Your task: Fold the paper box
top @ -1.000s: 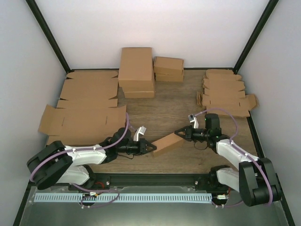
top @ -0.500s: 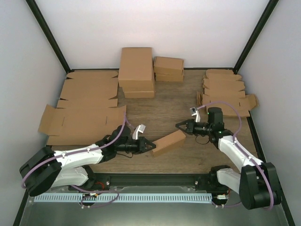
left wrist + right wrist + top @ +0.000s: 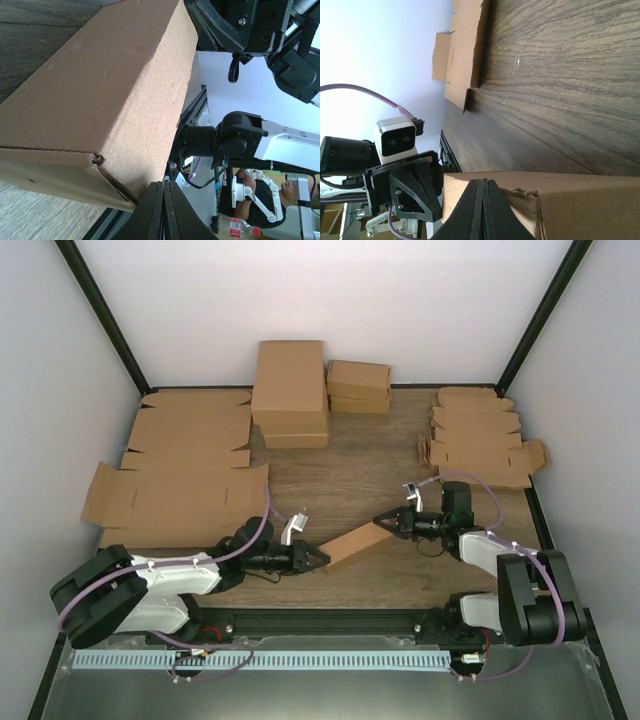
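White walls point(image 3: 330, 300) on three sides, brown wood tabletop point(image 3: 370, 455) below. Flat cardboard sheets point(image 3: 180, 495) lie overlapped along the left edge, from the far left corner down to about mid-depth.

Left gripper point(image 3: 320, 558) sits low over the near part of the tabletop and points right. Its fingers are pressed together with no gap, and the tips touch the near-left end of the paper box point(image 3: 355, 543). In the left wrist view the box's lower corner meets the closed tips. I cannot tell if a flap edge is pinched between them.

Folded brown boxes point(image 3: 290, 390) are stacked at the middle of the far edge, with a smaller folded stack point(image 3: 358, 385) just to their right.

The paper box is closed up into a long narrow shape. It lies near the middle of the near edge, slanted from near-left to far-right, between the two grippers.

Right gripper point(image 3: 381, 520) points left, fingers also closed tight, tips against the box's far-right end. The right wrist view shows them at the box's top edge beside a rough torn-looking seam. Grip on cardboard not clear.

A pile of small die-cut blanks point(image 3: 480, 435) sits at the far right corner.
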Action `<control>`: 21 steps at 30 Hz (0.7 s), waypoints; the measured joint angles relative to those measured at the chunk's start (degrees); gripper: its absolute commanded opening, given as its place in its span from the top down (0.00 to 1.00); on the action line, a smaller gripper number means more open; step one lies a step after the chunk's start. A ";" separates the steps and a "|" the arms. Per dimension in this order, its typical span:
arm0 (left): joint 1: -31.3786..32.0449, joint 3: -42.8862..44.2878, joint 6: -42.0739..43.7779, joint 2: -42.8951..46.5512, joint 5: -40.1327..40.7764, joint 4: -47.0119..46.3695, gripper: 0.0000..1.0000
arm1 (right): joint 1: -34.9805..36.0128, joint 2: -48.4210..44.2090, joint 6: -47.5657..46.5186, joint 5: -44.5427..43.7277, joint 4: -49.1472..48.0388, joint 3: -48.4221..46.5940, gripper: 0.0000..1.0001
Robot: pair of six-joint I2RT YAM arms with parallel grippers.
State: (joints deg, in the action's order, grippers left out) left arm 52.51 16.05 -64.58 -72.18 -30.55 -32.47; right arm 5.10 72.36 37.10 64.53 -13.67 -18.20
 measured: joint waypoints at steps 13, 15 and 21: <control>0.02 5.42 1.42 5.09 0.55 10.69 0.96 | -0.70 -8.28 -3.37 0.07 11.28 -5.60 0.99; 0.02 4.76 1.33 4.63 0.52 10.36 0.96 | -0.70 -8.02 -3.65 0.00 11.52 -5.53 0.99; 0.09 2.34 0.68 0.46 -0.20 5.60 0.96 | -0.79 -2.12 -3.93 -0.63 9.84 -2.45 0.99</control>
State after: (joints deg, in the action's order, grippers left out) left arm 52.60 18.39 -63.90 -71.72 -30.74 -26.87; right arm 4.32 70.24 33.17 63.90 -3.84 -20.64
